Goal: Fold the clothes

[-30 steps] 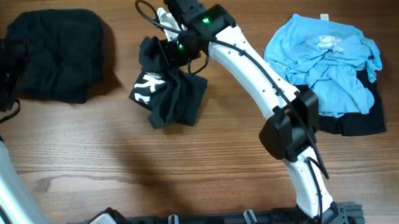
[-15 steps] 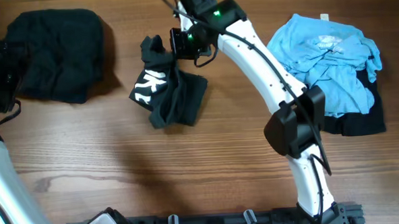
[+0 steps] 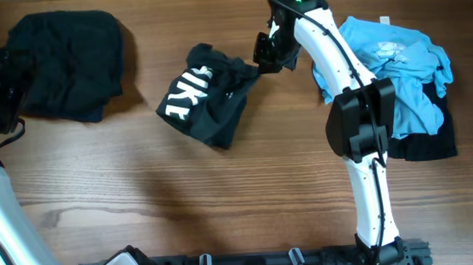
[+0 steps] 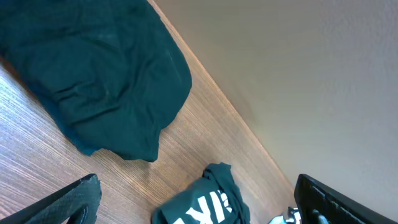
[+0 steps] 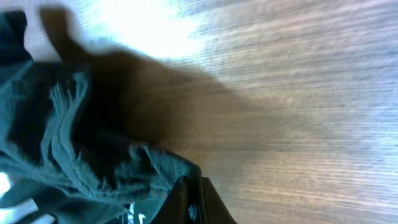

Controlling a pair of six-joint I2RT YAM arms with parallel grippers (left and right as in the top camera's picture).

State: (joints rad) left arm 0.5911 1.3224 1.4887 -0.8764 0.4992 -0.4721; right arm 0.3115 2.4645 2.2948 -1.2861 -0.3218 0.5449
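A black shirt with white block letters lies crumpled at the table's middle back; it also shows in the left wrist view and in the right wrist view. My right gripper is shut on that shirt's right edge, its fingertips pinched together on the cloth. A folded plain black shirt lies at the far left, also in the left wrist view. A light blue shirt lies on a dark one at the right. My left gripper is open and empty, near the plain black shirt.
The wooden table carries all the clothes. A black rail runs along the front edge. A pale wall stands behind the table's back edge.
My right gripper has moved right and down, dragging the lettered shirt's edge with it. The shirt has stretched out to the right and its letters have turned. The left arm has not moved.
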